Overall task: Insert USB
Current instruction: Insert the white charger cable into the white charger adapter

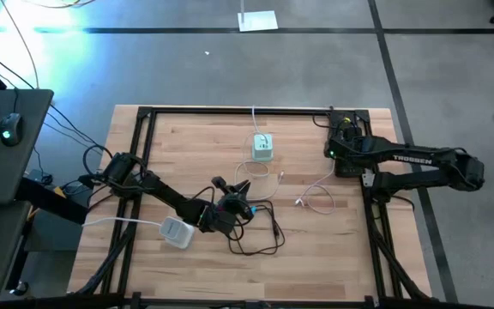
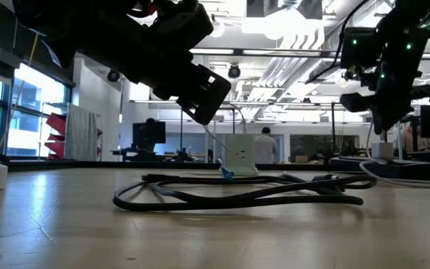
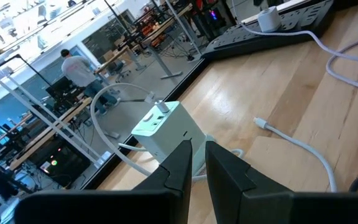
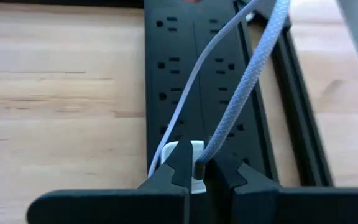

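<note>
A white charger cube [image 1: 262, 148] stands upright on the wood table, with a white cable plugged into its top [image 3: 160, 106]. My left gripper [image 3: 197, 158] is lifted a little above the table [image 2: 204, 119], fingers shut, pointing at the cube [image 3: 166, 127] from its near side. Nothing shows between the fingers. A white cable lies right of the cube, its free plug [image 3: 260, 122] on the table [image 1: 299, 203]. My right gripper [image 4: 201, 171] hovers, shut, just over a white adapter [image 4: 182, 152] plugged into the black power strip [image 1: 347, 142]. A grey braided cable [image 4: 241, 81] leads away from that adapter.
A black cable [image 1: 260, 232] lies in loose loops under and beside my left gripper [image 1: 243, 189], and it shows across the table in the low view [image 2: 237, 194]. A white box [image 1: 176, 232] sits near the left arm. A black frame [image 1: 144, 172] borders the table. People stand in the room beyond.
</note>
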You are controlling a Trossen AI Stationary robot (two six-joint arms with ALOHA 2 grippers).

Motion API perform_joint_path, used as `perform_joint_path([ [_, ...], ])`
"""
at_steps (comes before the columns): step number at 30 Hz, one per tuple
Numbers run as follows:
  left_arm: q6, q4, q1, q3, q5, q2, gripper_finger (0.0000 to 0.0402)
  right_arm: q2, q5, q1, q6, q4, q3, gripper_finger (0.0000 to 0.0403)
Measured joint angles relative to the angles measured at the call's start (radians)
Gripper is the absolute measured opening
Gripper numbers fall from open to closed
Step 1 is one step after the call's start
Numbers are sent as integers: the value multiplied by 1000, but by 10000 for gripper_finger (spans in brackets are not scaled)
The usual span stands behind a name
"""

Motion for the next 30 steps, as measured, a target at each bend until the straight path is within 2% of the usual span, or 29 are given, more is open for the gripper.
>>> perform_joint_path([
  [8,-8,-1,0,0,1,0,25,-3,8,-5,-14,73,-24,0],
  [30,-8,-1,0,0,1,0,25,-12,-88,-22,-24,32,-23,0],
])
